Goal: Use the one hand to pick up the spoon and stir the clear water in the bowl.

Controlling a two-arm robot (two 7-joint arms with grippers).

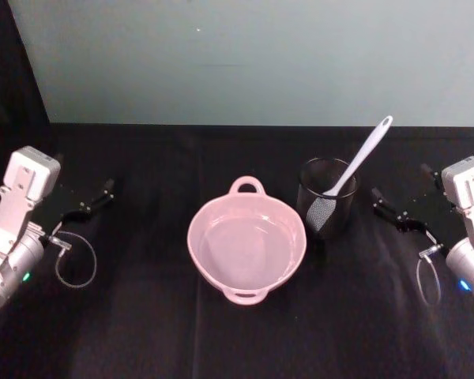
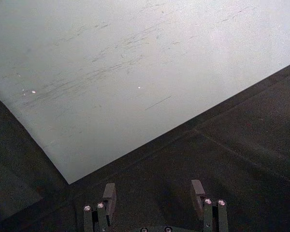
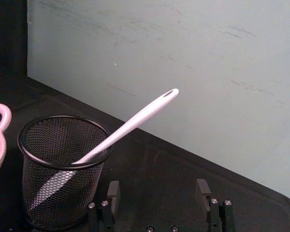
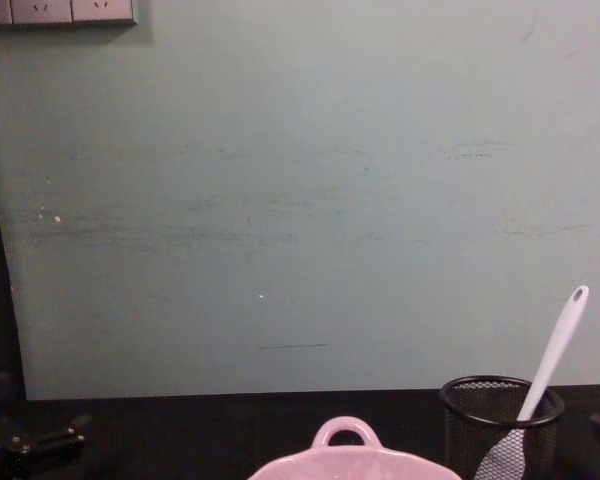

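Head view: the bowl (image 1: 245, 296) sits mid-table (image 1: 142, 332), and the spoon (image 1: 362, 162) leans in the mesh cup (image 1: 344, 213) just beside it. The left gripper (image 2: 153, 189) hovers near the left edge and the right gripper (image 3: 157, 187) near the right edge, both with fingers spread.

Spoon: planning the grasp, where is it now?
Head view: the spoon stands head-down in the mesh cup, just right of the bowl, handle leaning back and right.

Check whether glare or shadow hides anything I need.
Head view: no harsh glare on the glossy pale pink bowl, water just a faint sheen. Wrist views: black left gripper and right gripper blend into the black cloth; right wrist view: long white plastic spoon stands out in the black wire-mesh cup.
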